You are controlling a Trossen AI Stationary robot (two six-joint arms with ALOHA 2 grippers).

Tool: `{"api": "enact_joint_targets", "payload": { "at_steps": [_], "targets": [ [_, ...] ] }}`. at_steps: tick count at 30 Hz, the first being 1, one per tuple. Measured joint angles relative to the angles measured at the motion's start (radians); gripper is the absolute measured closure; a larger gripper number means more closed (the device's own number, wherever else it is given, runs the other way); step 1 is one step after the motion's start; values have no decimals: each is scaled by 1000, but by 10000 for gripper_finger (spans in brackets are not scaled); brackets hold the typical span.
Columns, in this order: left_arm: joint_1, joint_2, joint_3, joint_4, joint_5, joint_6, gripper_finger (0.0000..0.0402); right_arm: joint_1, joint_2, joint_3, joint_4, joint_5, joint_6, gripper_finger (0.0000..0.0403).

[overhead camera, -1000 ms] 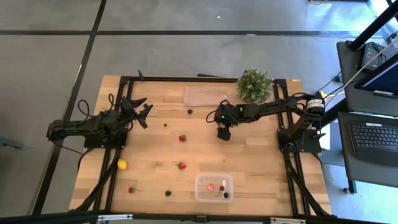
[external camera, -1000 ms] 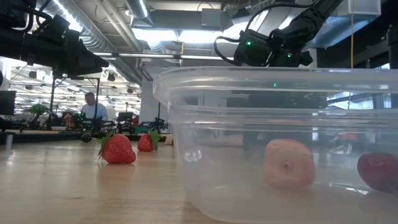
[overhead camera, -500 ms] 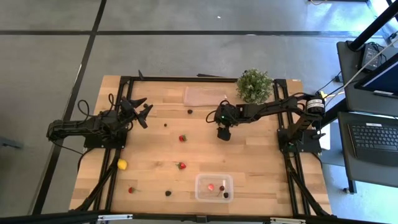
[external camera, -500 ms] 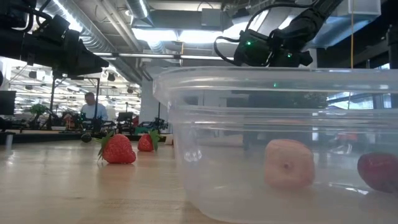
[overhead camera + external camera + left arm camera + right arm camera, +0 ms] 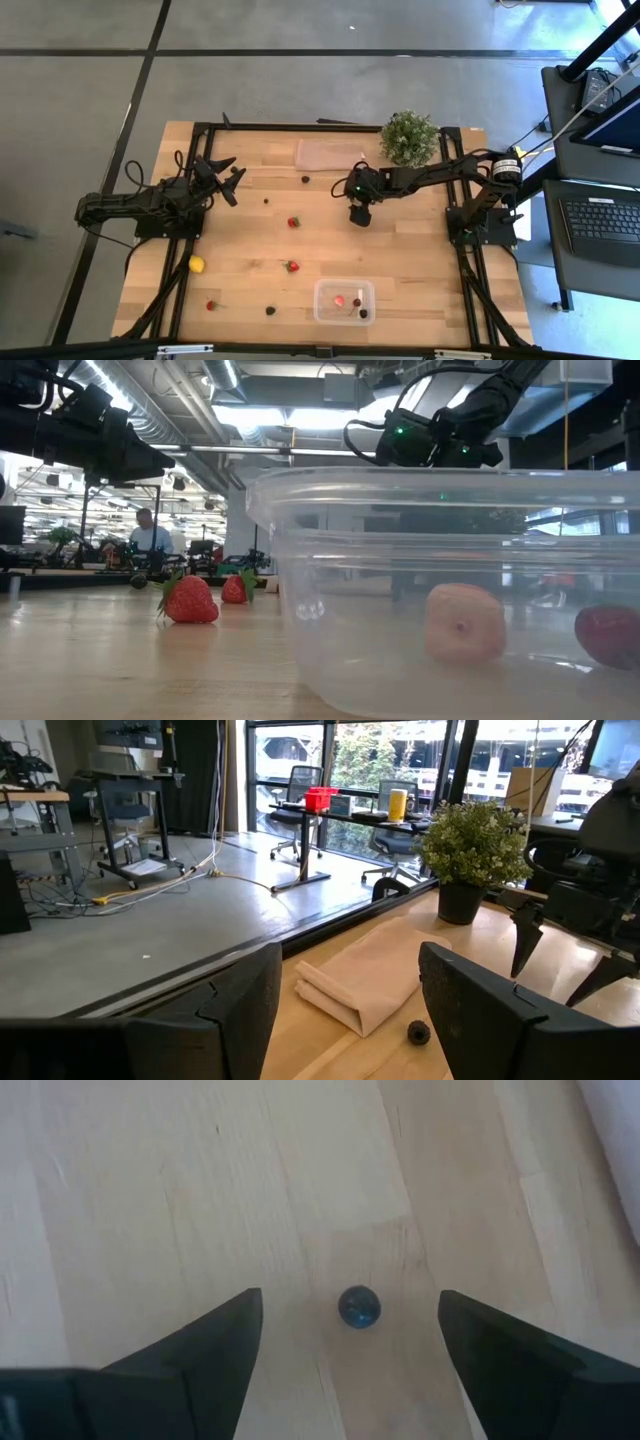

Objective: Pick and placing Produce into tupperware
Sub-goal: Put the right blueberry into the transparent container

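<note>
While my right arm reaches out across the middle of the table (image 5: 420, 250), my right tool (image 5: 359, 215) points straight down, fingers spread wide and holding nothing, with a small dark berry (image 5: 359, 1306) lying on the wood between them. My left tool (image 5: 228, 178) waits open and empty near the left edge. Near the front edge sits the clear tub (image 5: 345, 301), with a pale pink piece (image 5: 462, 622) and a red piece (image 5: 608, 636) inside.
</note>
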Motion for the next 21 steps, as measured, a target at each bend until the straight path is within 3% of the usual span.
{"api": "enact_joint_targets", "payload": {
  "at_steps": [12, 21],
  "targets": [
    [0, 0, 0, 0, 0, 0, 172, 0, 67, 3, 24, -9, 3, 105],
    [0, 0, 0, 0, 0, 0, 172, -1, 68, 3, 26, -32, 0, 187]
  ]
}}
